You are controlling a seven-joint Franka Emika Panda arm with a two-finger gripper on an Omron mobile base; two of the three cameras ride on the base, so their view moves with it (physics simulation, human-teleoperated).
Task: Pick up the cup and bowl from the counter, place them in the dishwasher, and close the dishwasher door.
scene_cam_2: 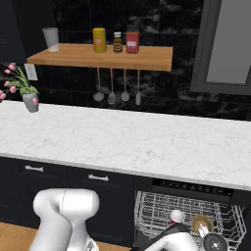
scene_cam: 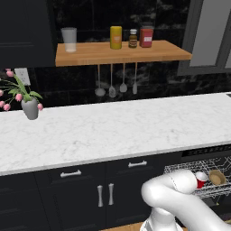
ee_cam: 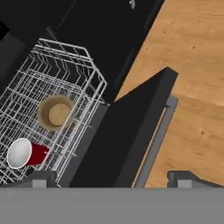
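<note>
The red cup (ee_cam: pixel 27 153) stands upright in the grey wire rack (ee_cam: pixel 65 65) of the dishwasher (scene_cam: pixel 207 155), white inside showing. The tan bowl (ee_cam: pixel 55 112) sits upright in the rack just beside it. Both also show from the base, cup (scene_cam: pixel 201 179) left of bowl (scene_cam: pixel 217 177), and the bowl (scene_cam_2: pixel 202 223) shows behind my arm. The dishwasher door (ee_cam: pixel 127 144) hangs folded down and open, its grey handle (ee_cam: pixel 157 140) toward the wooden floor. My gripper (ee_cam: pixel 114 179) hovers above the door's edge, open, with nothing between its fingers. The white marble counter (scene_cam: pixel 117 131) runs above.
A wooden wall shelf (scene_cam: pixel 122 52) holds a frosted tumbler (scene_cam: pixel 69 39) and several jars. Utensils (scene_cam: pixel 112 81) hang beneath it. A grey flower vase (scene_cam: pixel 30 108) stands at the counter's left. Navy cabinets (scene_cam: pixel 103 189) sit left of the dishwasher; wooden floor (ee_cam: pixel 192 65) lies beyond the door.
</note>
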